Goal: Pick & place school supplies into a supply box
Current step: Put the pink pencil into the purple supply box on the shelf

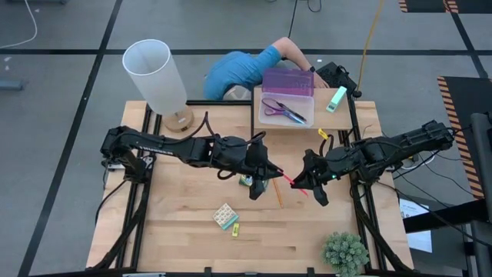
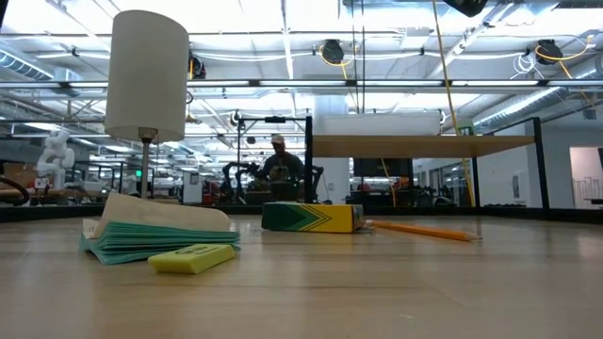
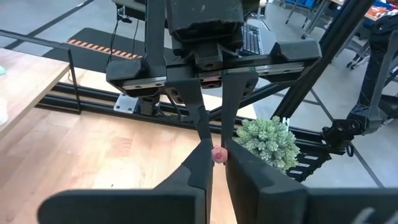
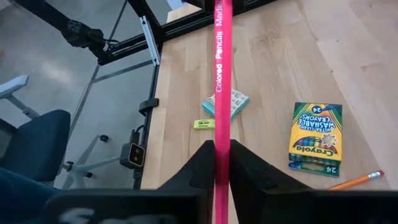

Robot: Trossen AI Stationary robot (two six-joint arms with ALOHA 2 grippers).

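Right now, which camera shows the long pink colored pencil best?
The right wrist view: the long pink colored pencil runs its full length out of the right pincer, its print readable. The left wrist view shows only its round end between the left pincer fingers. The high view shows a short pink sliver; the low view, nothing.

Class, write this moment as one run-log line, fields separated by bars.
phase: handover mid-table | left gripper: shut on pink pencil | right gripper: shut on pink pencil | scissors: in supply box | crayon box: on table

Pale matt wooden bench [image 1: 192, 231]; clear glossy plastic supply box [image 1: 284, 108]; printed cardboard crayon box [image 4: 316, 137]; matt black hands.
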